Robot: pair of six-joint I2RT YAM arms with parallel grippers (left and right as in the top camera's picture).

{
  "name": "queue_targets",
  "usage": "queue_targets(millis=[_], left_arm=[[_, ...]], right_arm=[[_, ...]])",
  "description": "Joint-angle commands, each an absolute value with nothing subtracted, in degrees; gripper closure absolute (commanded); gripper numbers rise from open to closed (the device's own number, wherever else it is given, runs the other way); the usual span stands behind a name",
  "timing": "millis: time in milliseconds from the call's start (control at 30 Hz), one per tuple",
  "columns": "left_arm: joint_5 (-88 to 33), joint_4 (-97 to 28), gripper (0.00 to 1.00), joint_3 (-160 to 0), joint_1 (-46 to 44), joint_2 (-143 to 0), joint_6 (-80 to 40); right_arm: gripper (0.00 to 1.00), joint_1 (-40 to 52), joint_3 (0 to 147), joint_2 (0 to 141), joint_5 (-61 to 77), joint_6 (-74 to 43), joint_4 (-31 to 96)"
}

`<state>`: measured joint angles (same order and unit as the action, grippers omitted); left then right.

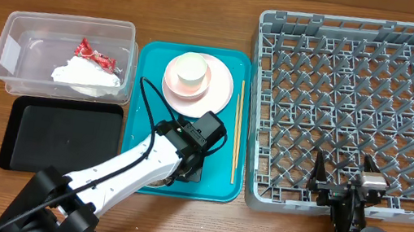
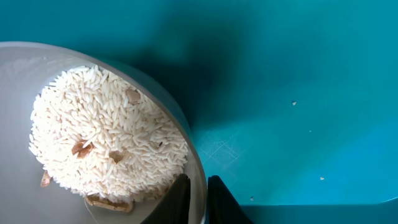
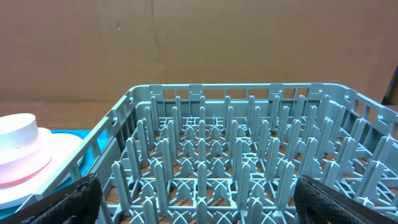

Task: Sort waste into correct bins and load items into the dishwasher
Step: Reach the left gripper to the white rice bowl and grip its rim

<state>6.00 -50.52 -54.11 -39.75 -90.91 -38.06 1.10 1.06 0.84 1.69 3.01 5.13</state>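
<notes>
Napkin (image 1: 81, 77) and wrapper (image 1: 93, 54) sit in the clear tub (image 1: 9, 53), so I'm on the scraps: left gripper (image 2: 198, 200) looks pinched on the rim of the grey bowl (image 2: 37, 62) of rice (image 2: 106, 137) in the teal tray (image 2: 298, 74), next I'd lift it level and tip it into a bin, right gripper (image 1: 341, 181) gaping wide at the dish rack (image 1: 358, 25)

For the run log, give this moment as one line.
left end effector: pinching rice bowl rim | right end effector: open by rack
</notes>
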Motion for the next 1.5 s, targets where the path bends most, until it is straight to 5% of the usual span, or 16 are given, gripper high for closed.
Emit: queue_targets(millis=[0, 300, 533, 1133, 1467], left_arm=[[5.5, -50.3, 0.87, -53.45, -39.88, -91.11, -39.42], [5.45, -50.33, 0.94, -53.45, -39.88, -91.11, -39.44], [4.75, -50.52, 0.84, -53.41, -39.88, -91.11, -39.44], [4.47, -50.3, 0.86, -52.62, -39.88, -91.11, -39.42], [4.43, -49.43, 0.96, -52.69, -39.88, -91.11, -39.4]], right_arm=[[0.0, 0.89, 0.45, 0.16, 2.04, 3.05, 4.67], [0.0, 0.89, 0.45, 0.16, 2.04, 3.03, 4.67], [0.0, 0.89, 0.45, 0.16, 2.04, 3.03, 4.67], [0.0, 0.89, 0.45, 0.16, 2.04, 3.05, 4.67], [0.0, 0.89, 0.45, 0.16, 2.04, 3.03, 4.67]])
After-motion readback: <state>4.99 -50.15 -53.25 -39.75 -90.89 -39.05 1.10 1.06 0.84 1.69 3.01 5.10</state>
